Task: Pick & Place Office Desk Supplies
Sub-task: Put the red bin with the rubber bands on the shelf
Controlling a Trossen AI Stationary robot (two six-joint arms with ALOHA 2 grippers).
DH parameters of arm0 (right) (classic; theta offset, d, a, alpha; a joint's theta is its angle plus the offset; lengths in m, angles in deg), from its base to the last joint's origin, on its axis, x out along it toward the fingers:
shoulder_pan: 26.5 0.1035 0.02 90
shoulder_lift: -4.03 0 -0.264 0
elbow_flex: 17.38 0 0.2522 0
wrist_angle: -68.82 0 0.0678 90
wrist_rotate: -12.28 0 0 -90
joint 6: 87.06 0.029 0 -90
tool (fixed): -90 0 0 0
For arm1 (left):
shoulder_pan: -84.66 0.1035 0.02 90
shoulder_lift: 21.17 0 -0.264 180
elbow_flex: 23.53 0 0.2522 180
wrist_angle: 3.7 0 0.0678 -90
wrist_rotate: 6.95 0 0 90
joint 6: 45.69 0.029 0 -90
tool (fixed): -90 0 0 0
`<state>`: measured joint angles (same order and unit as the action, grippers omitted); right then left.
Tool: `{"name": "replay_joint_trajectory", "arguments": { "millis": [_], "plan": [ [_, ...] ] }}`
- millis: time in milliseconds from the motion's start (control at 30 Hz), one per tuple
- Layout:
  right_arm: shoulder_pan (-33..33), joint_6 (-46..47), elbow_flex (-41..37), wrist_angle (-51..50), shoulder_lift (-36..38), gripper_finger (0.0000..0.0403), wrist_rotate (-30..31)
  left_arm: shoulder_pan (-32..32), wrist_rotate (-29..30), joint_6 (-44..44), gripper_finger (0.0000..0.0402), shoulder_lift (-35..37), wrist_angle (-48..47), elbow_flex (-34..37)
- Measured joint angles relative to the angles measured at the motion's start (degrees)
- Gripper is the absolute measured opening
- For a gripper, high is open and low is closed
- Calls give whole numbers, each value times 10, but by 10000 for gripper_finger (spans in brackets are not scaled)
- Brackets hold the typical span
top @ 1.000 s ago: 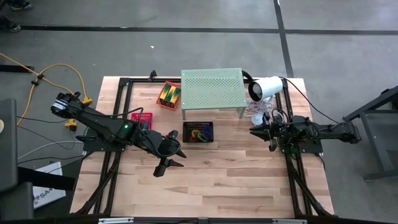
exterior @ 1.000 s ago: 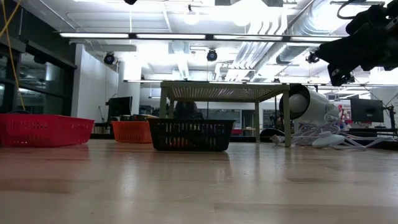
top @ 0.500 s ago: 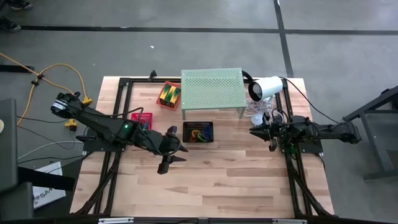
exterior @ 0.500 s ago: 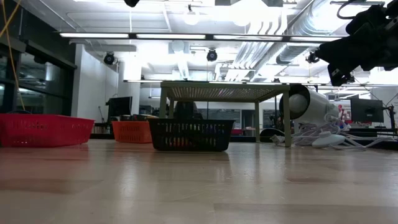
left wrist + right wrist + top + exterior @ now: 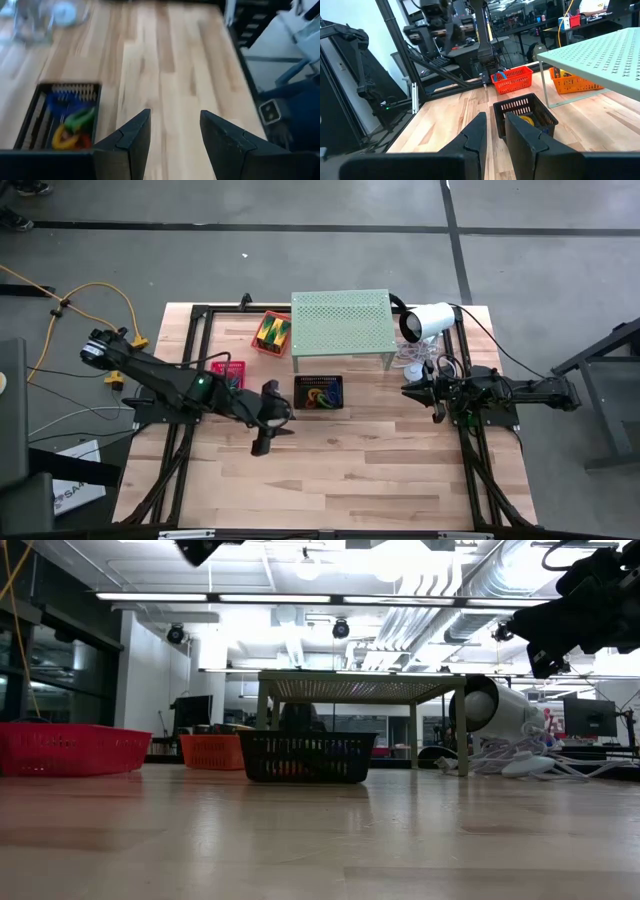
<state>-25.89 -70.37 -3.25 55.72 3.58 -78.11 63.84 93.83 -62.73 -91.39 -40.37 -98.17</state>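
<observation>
The left end effector (image 5: pixel 262 438) hangs above the bare wood of the bench (image 5: pixel 380 470), a little to the left of the black basket (image 5: pixel 319 393). Its two fingers (image 5: pixel 135 137) are apart and nothing is between them. In the left wrist view the black basket (image 5: pixel 55 117) sits just beside the fingers, and it holds small loops (image 5: pixel 70 122) in blue, green, yellow and red. The basket stands in front of the pale-green shelf (image 5: pixel 341 323).

A small red basket (image 5: pixel 229 370) sits near the left arm. An orange basket (image 5: pixel 271 334) with yellow-and-green wedge pieces (image 5: pixel 272 332) is next to the shelf's left side, well apart from the left end effector.

The right end effector (image 5: pixel 408 391) waits at the right side of the bench, near the white lamp (image 5: pixel 427 321). Its fingers (image 5: pixel 476 135) have a small gap between them and hold nothing. The black basket (image 5: pixel 524 114) lies ahead of them, not touching.
</observation>
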Motion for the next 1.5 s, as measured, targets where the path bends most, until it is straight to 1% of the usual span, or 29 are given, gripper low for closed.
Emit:
{"name": "replay_joint_trajectory", "arguments": {
  "millis": [167, 300, 400, 467, 633, 900, 1100, 1267, 1367, 1500],
  "plan": [
    [0, 0, 0, 0, 0, 58, 0, 14, 1, -40, 166, 25, -66, 0],
    [0, 0, 0, 0, 0, 58, 0, 20, 0, -36, 166, 40, -108, 0],
    [0, 0, 0, 1, 0, 58, 0, 20, 1, -36, 166, 52, -156, 0],
    [0, 0, 0, 1, 0, 58, 0, 22, 10, -41, 166, 60, -179, 0],
    [0, 0, 0, 1, 0, 58, 0, 37, 18, -43, 166, 72, -207, 0],
    [0, 0, 0, 2, 0, 58, 0, 58, 2, -45, 166, 90, -267, 0],
    [0, 0, 0, 2, 0, 58, 0, 65, 4, -102, 166, 113, -345, 0],
    [0, 0, 0, 3, 0, 58, 0, 51, 26, -131, 166, 123, -390, 0],
    [0, 0, 0, 3, 0, 58, 0, 39, 51, -147, 166, 124, -410, 3],
    [0, 0, 0, 3, 0, 58, 0, 22, 75, -167, 166, 124, -413, 31]
  ]
}}
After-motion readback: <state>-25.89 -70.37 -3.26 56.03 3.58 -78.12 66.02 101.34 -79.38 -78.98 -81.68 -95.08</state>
